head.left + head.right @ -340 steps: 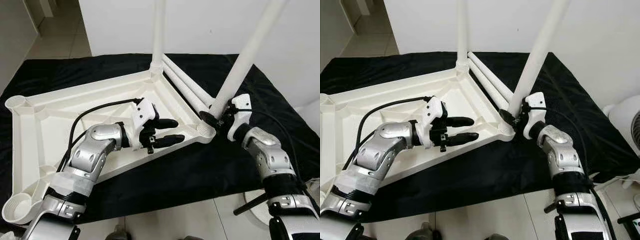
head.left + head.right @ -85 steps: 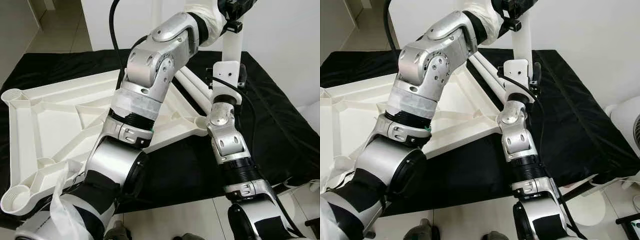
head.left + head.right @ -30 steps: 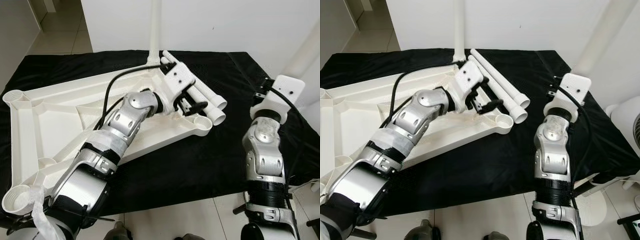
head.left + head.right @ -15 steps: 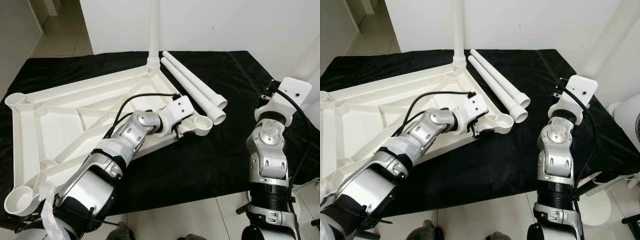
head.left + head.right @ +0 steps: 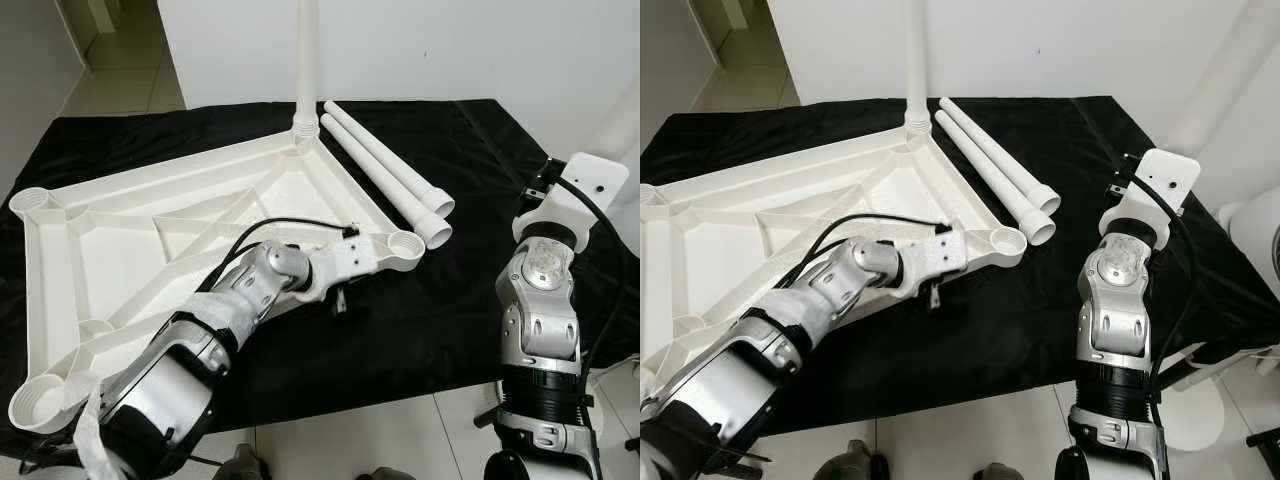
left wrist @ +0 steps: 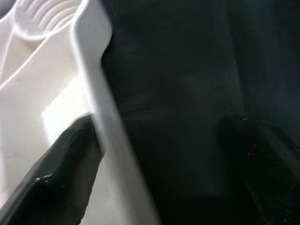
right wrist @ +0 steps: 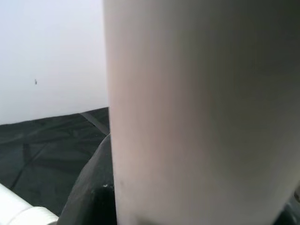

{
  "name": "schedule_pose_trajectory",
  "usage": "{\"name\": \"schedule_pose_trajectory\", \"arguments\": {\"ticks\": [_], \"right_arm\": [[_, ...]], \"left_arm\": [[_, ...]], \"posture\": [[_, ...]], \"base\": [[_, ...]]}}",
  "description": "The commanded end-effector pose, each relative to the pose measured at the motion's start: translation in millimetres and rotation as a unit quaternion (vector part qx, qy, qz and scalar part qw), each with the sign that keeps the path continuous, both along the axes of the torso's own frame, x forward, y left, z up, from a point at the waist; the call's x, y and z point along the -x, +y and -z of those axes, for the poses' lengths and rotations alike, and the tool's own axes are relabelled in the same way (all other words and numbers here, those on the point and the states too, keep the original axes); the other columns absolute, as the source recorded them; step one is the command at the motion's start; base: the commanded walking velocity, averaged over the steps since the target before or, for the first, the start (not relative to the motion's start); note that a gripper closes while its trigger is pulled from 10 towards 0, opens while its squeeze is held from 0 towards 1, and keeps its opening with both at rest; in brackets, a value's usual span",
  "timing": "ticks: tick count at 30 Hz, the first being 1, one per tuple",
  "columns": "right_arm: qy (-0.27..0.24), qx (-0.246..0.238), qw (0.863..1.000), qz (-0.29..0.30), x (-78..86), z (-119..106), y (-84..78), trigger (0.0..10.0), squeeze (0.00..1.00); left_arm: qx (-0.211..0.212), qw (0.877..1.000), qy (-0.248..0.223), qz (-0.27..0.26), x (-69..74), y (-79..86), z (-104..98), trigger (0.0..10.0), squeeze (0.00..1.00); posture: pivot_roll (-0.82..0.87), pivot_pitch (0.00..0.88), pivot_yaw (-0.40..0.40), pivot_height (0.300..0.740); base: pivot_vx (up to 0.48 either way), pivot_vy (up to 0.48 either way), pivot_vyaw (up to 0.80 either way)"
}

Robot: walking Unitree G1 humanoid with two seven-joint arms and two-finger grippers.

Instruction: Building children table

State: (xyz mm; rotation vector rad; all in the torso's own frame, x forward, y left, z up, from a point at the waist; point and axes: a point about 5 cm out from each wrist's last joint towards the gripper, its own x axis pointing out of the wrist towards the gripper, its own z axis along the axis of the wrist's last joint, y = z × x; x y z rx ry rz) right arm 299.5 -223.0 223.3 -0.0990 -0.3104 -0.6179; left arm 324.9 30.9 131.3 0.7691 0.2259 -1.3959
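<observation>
Legs: two loose [image 5: 385,170], one mounted [image 5: 305,60].

My right wrist view: white table leg tube [image 7: 197,108] fills most of frame, very close, running top to bottom, surface smooth, slightly shaded toward one side. One black finger [image 7: 91,183] of right gripper [image 7: 197,213] visible beside tube, pressed against its lower part; second finger just visible at far edge of tube. Tube sits between them, gripped. Beyond tube: plain white wall [image 7: 49,56], black cloth [image 7: 42,154] with creases below wall. Rounded white tube end [image 7: 21,212] lies on cloth, well apart from held tube.
</observation>
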Motion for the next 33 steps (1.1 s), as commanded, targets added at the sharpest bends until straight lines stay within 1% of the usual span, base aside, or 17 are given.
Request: {"name": "schedule_pose_trajectory", "arguments": {"ticks": [1, 3, 7, 8, 9, 10, 12, 15, 19, 23, 27, 28, 29, 30, 31, 32, 33], "right_arm": [[-0.002, 0.003, 1.0, 0.007, 2.6, -2, -3.7, 10.0, 0.0], [-0.001, 0.003, 1.0, 0.008, 2.9, -2, -3.8, 10.0, 0.0], [0.0, 0.004, 1.0, 0.008, 2.9, -2, -4.2, 10.0, 0.0], [0.001, 0.005, 1.0, 0.008, 2.5, -2, -4.5, 10.0, 0.0], [0.001, 0.005, 1.0, 0.008, 2.5, -2, -4.5, 10.0, 0.0], [0.002, 0.005, 1.0, 0.008, 2.4, -1, -4.7, 10.0, 0.0], [0.003, 0.006, 1.0, 0.008, 2.5, -1, -4.7, 10.0, 0.0], [0.005, 0.007, 1.0, 0.006, 1.9, -1, -4.8, 10.0, 0.0], [0.006, 0.008, 1.0, 0.006, 1.3, -1, -5.6, 10.0, 0.0], [0.007, 0.009, 1.0, 0.005, 0.3, -1, -5.6, 10.0, 0.0], [0.008, 0.009, 1.0, 0.004, -0.5, -1, -5.6, 10.0, 0.0], [0.009, 0.01, 1.0, 0.001, -1.5, -1, -4.8, 10.0, 0.0], [0.009, 0.01, 1.0, 0.001, -1.5, -1, -4.8, 10.0, 0.0], [0.01, 0.011, 1.0, 0.0, -1.9, -1, -4.4, 10.0, 0.0], [0.011, 0.011, 1.0, -0.003, -2.5, 0, -3.2, 10.0, 0.0], [0.011, 0.011, 1.0, -0.003, -2.5, 0, -3.2, 10.0, 0.0], [0.011, 0.012, 1.0, -0.004, -2.8, 0, -2.4, 10.0, 0.0]], "left_arm": [[-0.024, 0.998, 0.034, 0.055, 9.9, 0.7, 7, 10.0, 0.0], [-0.016, 0.996, 0.05, 0.072, 12.3, 7.0, 1, 10.0, 0.0], [-0.015, 0.994, 0.058, 0.092, 15.2, 12.1, -3, 10.0, 0.0], [-0.024, 0.989, 0.073, 0.125, 20.6, 23.0, -8, 10.0, 0.0], [-0.024, 0.989, 0.073, 0.125, 20.6, 23.0, -8, 10.0, 0.0], [-0.029, 0.987, 0.079, 0.14, 23.2, 28.2, -10, 10.0, 0.0], [-0.03, 0.986, 0.08, 0.144, 23.8, 29.2, -11, 10.0, 0.0], [-0.037, 0.981, 0.094, 0.165, 29.1, 40.8, -14, 10.0, 0.0], [-0.012, 0.974, 0.126, 0.189, 38.4, 50.1, -24, 10.0, 0.0], [-0.008, 0.972, 0.137, 0.19, 39.3, 56.2, -26, 10.0, 0.0], [-0.014, 0.975, 0.129, 0.179, 36.4, 59.4, -26, 10.0, 0.0], [0.005, 0.985, 0.1, 0.144, 23.3, 54.6, -32, 10.0, 0.0], [0.005, 0.985, 0.1, 0.144, 23.3, 54.6, -32, 10.0, 0.0], [0.026, 0.991, 0.078, 0.106, 12.0, 47.2, -36, 10.0, 0.0], [0.061, 0.996, 0.046, 0.048, -2.2, 36.0, -42, 10.0, 0.0], [0.061, 0.996, 0.046, 0.048, -2.2, 36.0, -42, 10.0, 0.0], [0.083, 0.996, 0.027, 0.01, -10.6, 28.5, -46, 10.0, 0.0]], "posture": [[-0.02, 0.024, 0.023, 0.74], [-0.02, 0.026, 0.023, 0.74], [-0.02, 0.027, 0.021, 0.74], [-0.02, 0.028, 0.019, 0.74], [-0.02, 0.028, 0.019, 0.74], [-0.02, 0.027, 0.016, 0.74], [-0.02, 0.027, 0.016, 0.74], [-0.02, 0.028, 0.014, 0.74], [-0.02, 0.027, 0.013, 0.74], [-0.02, 0.026, 0.01, 0.74], [-0.01, 0.023, 0.004, 0.74], [-0.01, 0.021, 0.004, 0.74], [-0.01, 0.021, 0.004, 0.74], [-0.01, 0.023, 0.0, 0.74], [-0.02, 0.02, -0.001, 0.74], [-0.02, 0.02, -0.001, 0.74], [-0.02, 0.02, -0.001, 0.74]], "base": [[0.0, 0.0, 0.0], [0.0, 0.0, 0.0], [0.0, 0.0, 0.0], [0.0, 0.0, 0.0], [0.0, 0.0, 0.0], [0.0, 0.0, 0.0], [0.0, 0.0, 0.0], [0.0, 0.0, 0.0], [0.0, 0.0, 0.0], [0.0, 0.0, 0.0], [0.0, 0.0, 0.0], [0.0, 0.0, 0.0], [0.0, 0.0, 0.0], [0.0, 0.0, 0.0], [0.0, 0.0, 0.0], [0.0, 0.0, 0.0], [0.0, 0.0, 0.0]]}}
